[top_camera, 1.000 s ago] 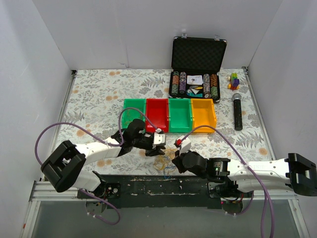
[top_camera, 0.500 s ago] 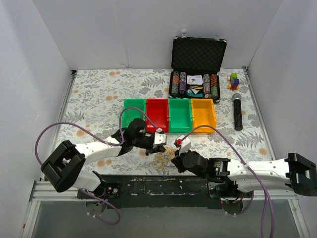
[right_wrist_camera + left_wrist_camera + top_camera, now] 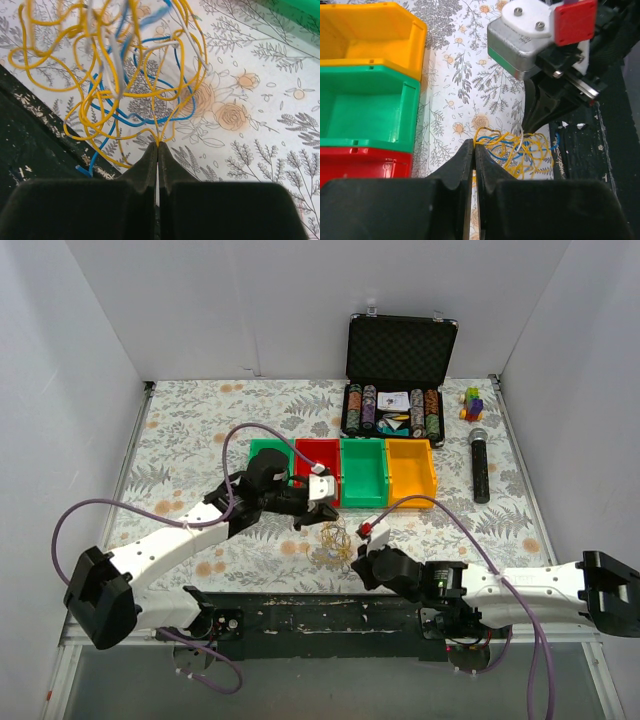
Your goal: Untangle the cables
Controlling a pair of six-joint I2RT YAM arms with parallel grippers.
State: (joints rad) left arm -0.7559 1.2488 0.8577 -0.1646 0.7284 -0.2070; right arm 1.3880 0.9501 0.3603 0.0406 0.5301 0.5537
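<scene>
At the near edge of the floral bench [image 3: 190,430], the cables [image 3: 334,538] sit as a loose yellow, blue and white tangle between both grippers. Just behind them stand four bins [image 3: 362,498] in a row; farther back is an open chip case [image 3: 400,350], and a microphone [image 3: 480,465] lies right of the bins. The left gripper [image 3: 473,146] is clenched at the tangle's bin side, seemingly nipping a yellow strand. The right gripper [image 3: 158,145] is clenched on yellow loops at the near side.
</scene>
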